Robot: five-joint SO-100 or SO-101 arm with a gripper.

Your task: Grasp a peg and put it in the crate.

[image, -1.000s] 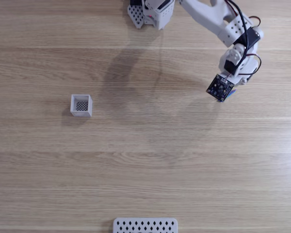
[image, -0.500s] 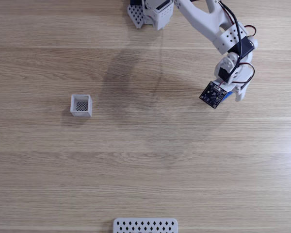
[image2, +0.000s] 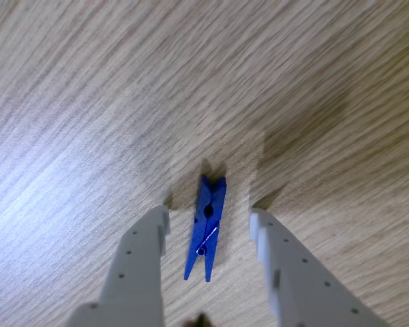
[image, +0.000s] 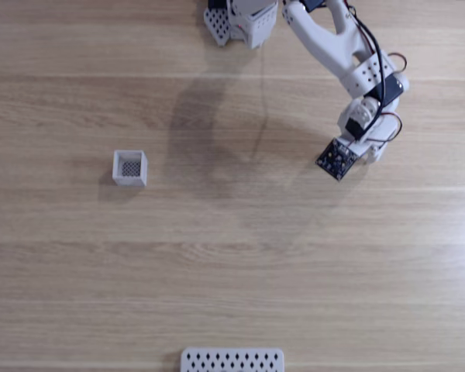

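A: Looking at the peg [image2: 207,226], it's flat on the wood between your gripper [image2: 210,225] fingers, which stand apart on either side with gaps, not touching it.

B: So nothing's grabbed yet?

A: Nope. You've lined up, that's it. Closing, lifting and carrying to the crate [image: 129,168], well off to the left in the fixed view, are all left.

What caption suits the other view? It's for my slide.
Open gripper straddling the blue peg on the wooden table.
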